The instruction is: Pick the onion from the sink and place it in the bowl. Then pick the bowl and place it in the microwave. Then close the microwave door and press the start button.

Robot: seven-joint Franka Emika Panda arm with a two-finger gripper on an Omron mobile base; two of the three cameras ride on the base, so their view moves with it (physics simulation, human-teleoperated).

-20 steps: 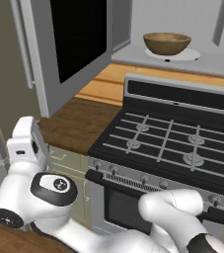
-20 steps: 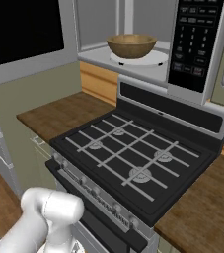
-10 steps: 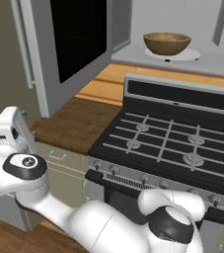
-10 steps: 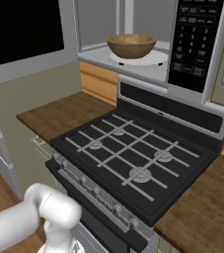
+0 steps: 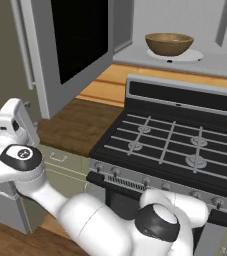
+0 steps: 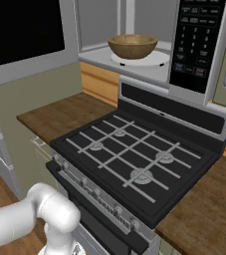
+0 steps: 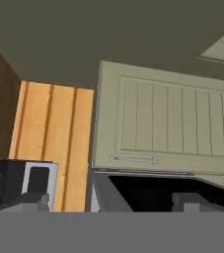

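- Bowl (image 5: 169,43) sits on the white turntable plate (image 6: 154,58) inside the microwave (image 6: 199,45), pretty much centred on it.
- Onion: can't spot it from these angles, the bowl's rim hides whatever's inside.
- Microwave door (image 5: 70,47) hangs wide open off to the left, above the wooden table (image 5: 72,125).
- Stove (image 6: 134,162) is right below the microwave.
- Jaws sit low on the left by the door, and they're open.

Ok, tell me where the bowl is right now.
The bowl sits on the white turntable plate inside the open microwave, above the stove.
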